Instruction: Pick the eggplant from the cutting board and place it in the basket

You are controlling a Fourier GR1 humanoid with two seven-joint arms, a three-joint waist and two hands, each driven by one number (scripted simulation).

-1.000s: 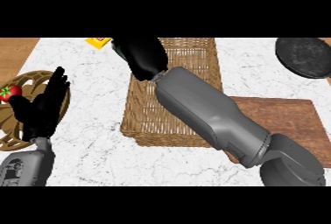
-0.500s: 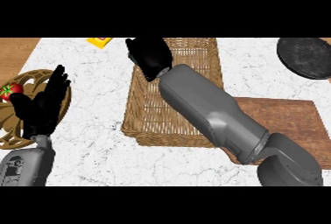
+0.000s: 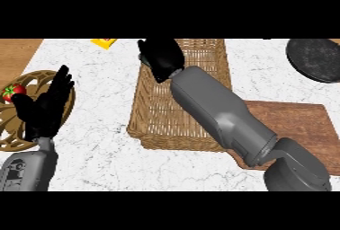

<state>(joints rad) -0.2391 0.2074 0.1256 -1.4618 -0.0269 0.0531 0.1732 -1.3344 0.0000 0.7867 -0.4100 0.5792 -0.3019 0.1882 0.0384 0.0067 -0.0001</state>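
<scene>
My right hand [image 3: 160, 56] hangs over the far left corner of the wicker basket [image 3: 159, 130], its forearm stretched diagonally across the basket. The fingers are curled downward around a dark shape that I take for the eggplant; it blends with the black hand and is mostly hidden. The brown cutting board [image 3: 299, 128] lies right of the basket, and its visible part is bare. My left hand [image 3: 45, 108] rests open at the left, fingers up.
A round wooden bowl [image 3: 13, 134] with a red tomato [image 3: 12, 91] sits at the left edge, partly behind my left hand. A yellow item [image 3: 105, 42] lies at the far edge. A dark round plate [image 3: 320, 59] is at the far right.
My right hand has shifted to the right, from beyond the basket's far left corner to over its rim. The left hand has barely moved.
</scene>
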